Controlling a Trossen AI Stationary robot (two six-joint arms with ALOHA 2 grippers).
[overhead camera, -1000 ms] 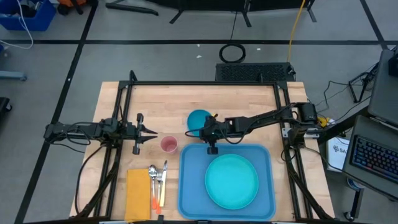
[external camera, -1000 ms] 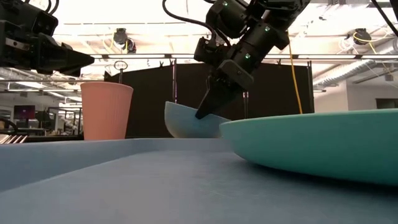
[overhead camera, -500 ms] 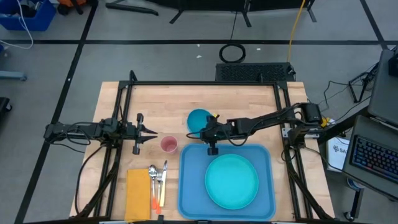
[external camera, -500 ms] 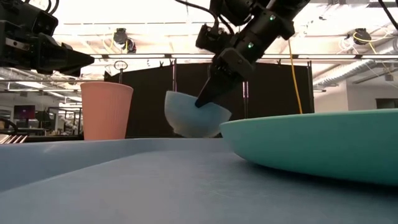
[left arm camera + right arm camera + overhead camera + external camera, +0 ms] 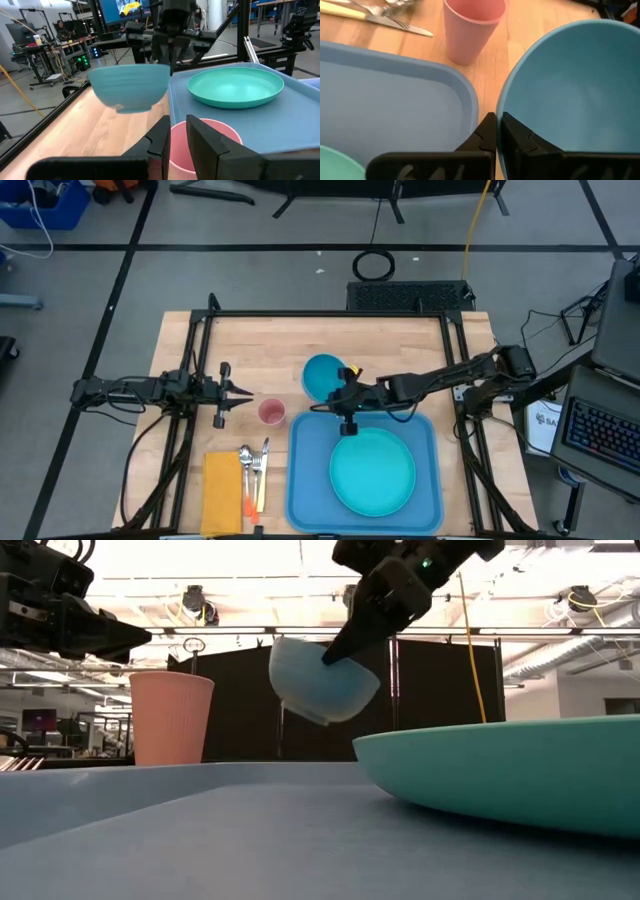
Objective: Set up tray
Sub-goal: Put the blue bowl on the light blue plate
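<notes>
My right gripper [image 5: 345, 392] is shut on a light-blue bowl [image 5: 321, 374], held in the air over the table just beyond the tray's far-left corner. The large light-blue tray [image 5: 305, 470] lies at the table's near middle, with a round turquoise plate [image 5: 372, 471] resting flat in it. A pink cup [image 5: 271, 413] stands upright on the wood left of the tray. My left gripper [image 5: 247, 391] waits slightly open, level, just left of the cup. The low view shows the bowl [image 5: 320, 680] above the tray's floor [image 5: 200, 830]. My right gripper pinches the bowl's rim [image 5: 503, 111] on its near-right side, one finger [image 5: 517, 135] inside the bowl and one [image 5: 485, 131] outside. The fingers slant down from above and from the table's right. The bowl hangs clear of the table, tipped, its base toward the left.
A yellow napkin [image 5: 222, 490] lies at the near-left corner, with cutlery [image 5: 253, 468] beside it, left of the tray. Black frame rails [image 5: 330, 314] border the table's far, left and right sides. Bare wood lies between the bowl and the far rail.
My right gripper has risen and drifted slightly toward the table's right, staying shut on the bowl's rim. The bowl has come up off the wood and now hangs clear, tipped more than before. My left arm has kept still.
</notes>
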